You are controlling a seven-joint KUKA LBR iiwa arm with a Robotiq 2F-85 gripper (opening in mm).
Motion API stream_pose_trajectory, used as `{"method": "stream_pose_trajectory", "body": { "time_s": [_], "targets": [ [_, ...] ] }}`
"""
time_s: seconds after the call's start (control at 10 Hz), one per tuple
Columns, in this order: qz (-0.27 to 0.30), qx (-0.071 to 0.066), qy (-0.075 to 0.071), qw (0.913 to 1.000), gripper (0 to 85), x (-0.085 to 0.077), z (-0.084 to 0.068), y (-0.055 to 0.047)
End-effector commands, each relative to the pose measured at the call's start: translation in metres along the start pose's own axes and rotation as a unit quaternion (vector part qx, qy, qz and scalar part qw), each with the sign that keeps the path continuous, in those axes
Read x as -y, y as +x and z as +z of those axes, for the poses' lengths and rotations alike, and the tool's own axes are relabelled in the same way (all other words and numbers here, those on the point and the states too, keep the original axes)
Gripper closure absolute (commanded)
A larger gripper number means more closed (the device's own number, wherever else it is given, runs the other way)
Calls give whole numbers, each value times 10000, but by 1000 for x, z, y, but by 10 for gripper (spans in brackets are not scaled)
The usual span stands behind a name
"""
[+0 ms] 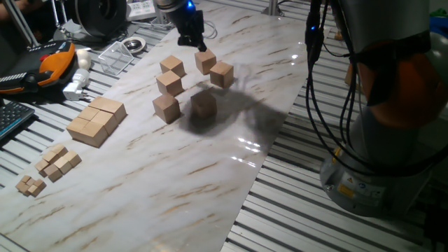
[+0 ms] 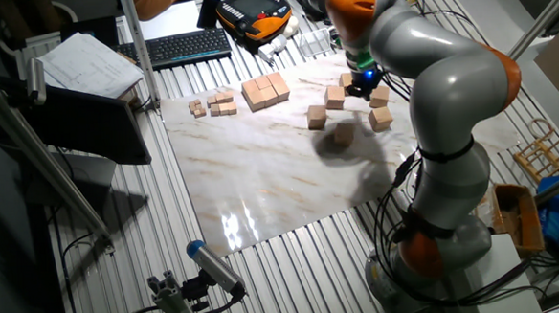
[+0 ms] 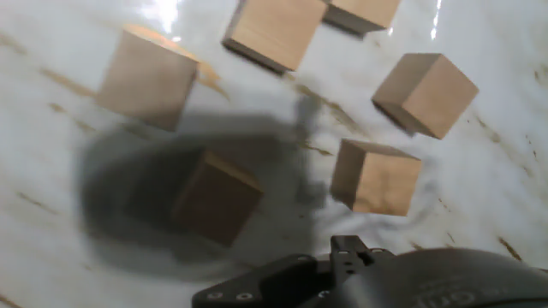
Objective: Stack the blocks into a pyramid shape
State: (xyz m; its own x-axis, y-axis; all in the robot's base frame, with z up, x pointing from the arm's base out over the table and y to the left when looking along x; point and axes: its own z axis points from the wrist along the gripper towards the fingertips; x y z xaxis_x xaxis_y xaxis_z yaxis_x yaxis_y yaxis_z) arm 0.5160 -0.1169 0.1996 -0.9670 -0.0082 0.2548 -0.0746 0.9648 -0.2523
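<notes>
Six light-tan wooden blocks lie apart on the marble board, none stacked. In one fixed view, three stand in a left column (image 1: 171, 66) (image 1: 169, 82) (image 1: 166, 108). One lies in the arm's shadow (image 1: 203, 105) and two lie at the right (image 1: 205, 61) (image 1: 221, 73). My gripper (image 1: 199, 46) hovers well above the blocks and holds nothing. It also shows in the other fixed view (image 2: 364, 83). The hand view shows all six blocks on the board, such as the shadowed one (image 3: 214, 197) and one nearer (image 3: 377, 177). The hand's dark body (image 3: 342, 269) shows there, with the shut fingers at the bottom edge.
A flat slab of joined cubes (image 1: 96, 120) and tiny cubes (image 1: 56, 162) lie left of the blocks. A keyboard (image 1: 10, 115), an orange-black pendant (image 1: 49, 59) and a clear tray (image 1: 115, 56) sit beyond the board's left edge. The robot base (image 1: 378, 140) and cables stand at the right.
</notes>
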Motion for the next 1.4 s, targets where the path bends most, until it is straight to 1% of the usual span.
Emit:
{"method": "stream_pose_trajectory", "body": {
  "time_s": [0.0, 0.1, 0.2, 0.3, 0.4, 0.6, 0.7, 0.8, 0.9, 1.0, 1.1, 1.2, 1.3],
  "targets": [
    [44, -89, -19, 9999, 850, 15, 8, 1],
    [58, -137, 0, 9999, 850, 19, 15, 0],
    [14, -135, -23, 9999, 850, 20, 19, -3],
    [16, -151, -16, 9999, 850, 17, 19, -6],
    [44, -202, -56, 9998, 850, 17, 19, -6],
    [131, -369, -232, 9990, 850, 17, 19, -6],
    [260, -539, -298, 9978, 850, 17, 19, -6],
    [514, -722, -285, 9957, 850, 17, 19, -6],
    [718, -798, -332, 9937, 850, 17, 19, -6],
    [809, -816, -324, 9928, 850, 17, 19, -6],
    [753, -813, -294, 9934, 850, 17, 19, -6],
    [739, -798, -316, 9936, 850, 17, 19, -6],
    [688, -734, -187, 9947, 850, 17, 19, -6]
  ]
}}
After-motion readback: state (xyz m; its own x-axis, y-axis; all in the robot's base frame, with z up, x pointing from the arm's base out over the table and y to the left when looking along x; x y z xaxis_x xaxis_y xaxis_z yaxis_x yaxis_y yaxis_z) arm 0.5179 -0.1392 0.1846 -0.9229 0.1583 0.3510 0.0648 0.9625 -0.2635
